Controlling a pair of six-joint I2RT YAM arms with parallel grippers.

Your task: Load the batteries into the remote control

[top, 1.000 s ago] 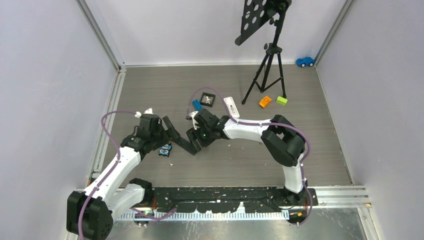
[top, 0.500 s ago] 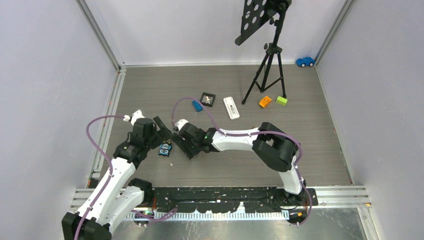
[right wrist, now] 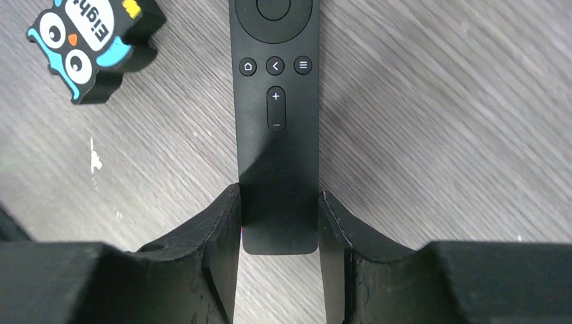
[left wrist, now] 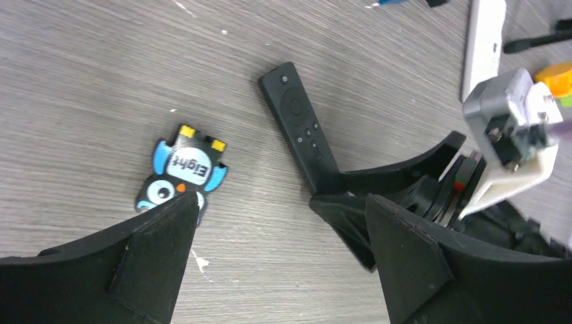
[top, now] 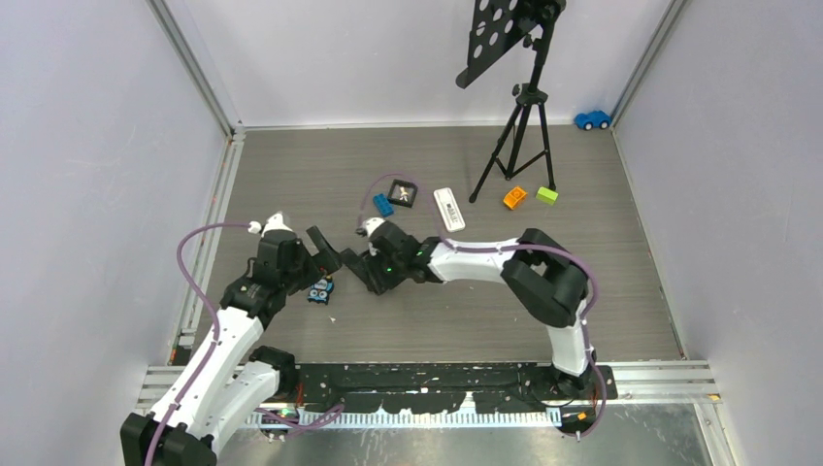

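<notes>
Clenched with the right gripper (right wrist: 278,196) across the narrow sides of the slim black plastic remote control (right wrist: 275,101), at its buttonless end. Found toward the left edge of the grey wood-grain table (top: 291,165), midway between near and far edges, buttons up. Spread wide and holding nothing at the left gripper (left wrist: 280,199). Hold the squeeze firm; raise slightly, then roll over to bring the back cover uppermost. Steer clear of the blue-and-black owl-shaped block (left wrist: 181,170) beside. Cannot make out any batteries here.
</notes>
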